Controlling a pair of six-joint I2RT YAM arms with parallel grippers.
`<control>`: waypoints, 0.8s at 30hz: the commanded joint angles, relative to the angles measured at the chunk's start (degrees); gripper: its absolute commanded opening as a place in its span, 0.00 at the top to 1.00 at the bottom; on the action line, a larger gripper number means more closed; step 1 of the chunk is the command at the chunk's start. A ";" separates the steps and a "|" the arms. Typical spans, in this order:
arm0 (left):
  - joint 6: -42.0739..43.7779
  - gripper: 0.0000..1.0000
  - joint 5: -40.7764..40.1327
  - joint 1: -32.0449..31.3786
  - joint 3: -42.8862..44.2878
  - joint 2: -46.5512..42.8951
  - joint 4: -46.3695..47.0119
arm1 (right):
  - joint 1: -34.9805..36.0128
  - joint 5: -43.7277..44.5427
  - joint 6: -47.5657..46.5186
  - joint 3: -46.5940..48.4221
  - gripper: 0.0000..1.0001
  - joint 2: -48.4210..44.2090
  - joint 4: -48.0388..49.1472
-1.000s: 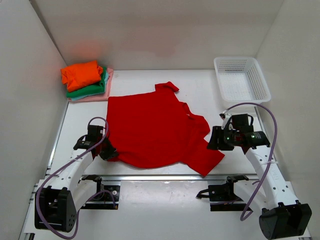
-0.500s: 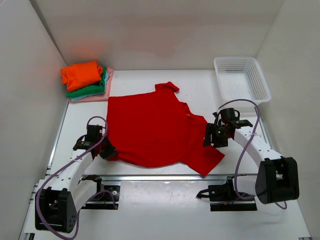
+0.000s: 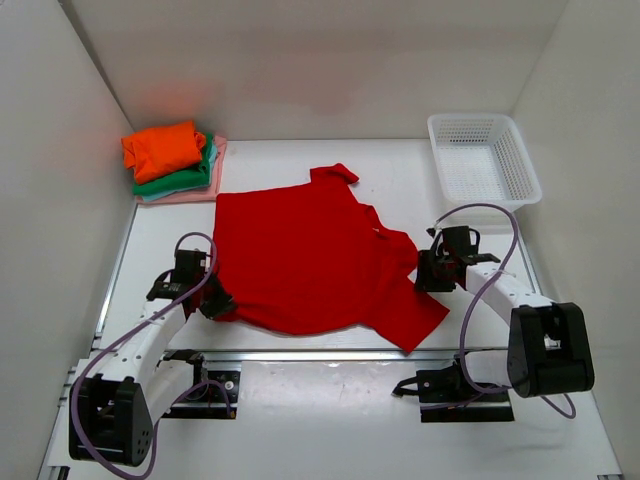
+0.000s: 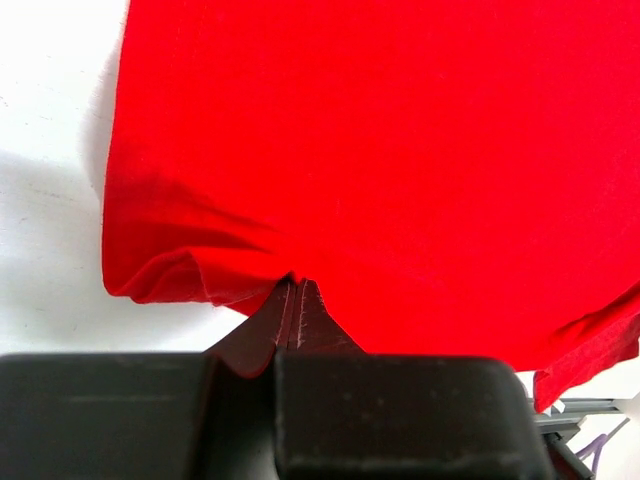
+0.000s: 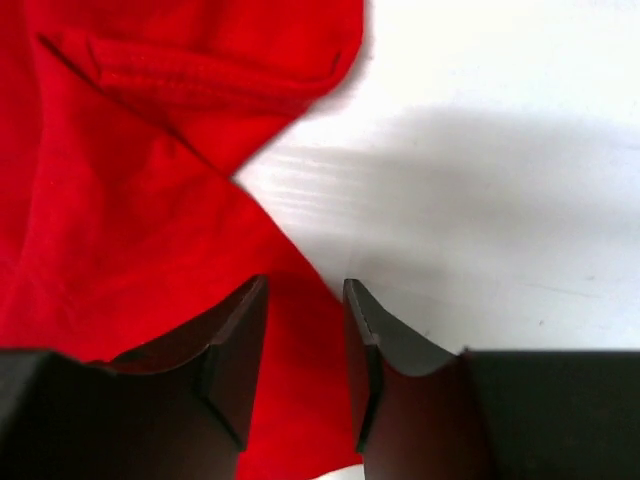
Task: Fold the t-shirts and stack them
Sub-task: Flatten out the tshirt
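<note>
The large red t-shirt (image 3: 305, 255) lies spread flat mid-table. My left gripper (image 3: 216, 303) is shut on its near-left corner (image 4: 200, 275), which bunches at the fingertips. My right gripper (image 3: 428, 274) is open, its jaws straddling the shirt's right edge (image 5: 300, 330) near a sleeve (image 5: 200, 80). The orange t-shirt (image 3: 160, 147) lies folded on the green one (image 3: 190, 178) and the pale pink one (image 3: 205, 192) at the back left.
A white mesh basket (image 3: 483, 160) stands at the back right. White walls close in the left, back and right sides. Bare table (image 5: 500, 200) lies right of the red shirt.
My right arm has swung in from the right and its gripper has come down onto the red shirt's right edge. My left gripper has stayed put.
</note>
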 commanded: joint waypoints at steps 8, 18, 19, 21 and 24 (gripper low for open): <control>1.17 1.00 -1.92 -1.17 2.04 -1.13 -0.52 | 0.66 -4.87 0.28 2.08 1.00 -1.03 -2.82; 0.99 1.00 -1.75 -1.87 2.92 -1.48 -0.69 | -0.40 -6.02 0.37 5.15 1.00 -13.17 -15.13; 0.99 1.00 -1.66 -2.04 2.75 -1.66 -0.78 | 0.21 -5.94 -0.06 5.42 1.00 -14.48 -15.75; 0.82 1.00 -1.66 -1.61 2.48 -1.66 -0.70 | -0.22 -5.76 0.63 4.72 1.00 -15.98 -14.27; 0.56 1.00 -1.13 -1.70 2.04 -2.01 -0.17 | -2.23 -8.21 0.81 4.81 0.99 -12.49 -14.09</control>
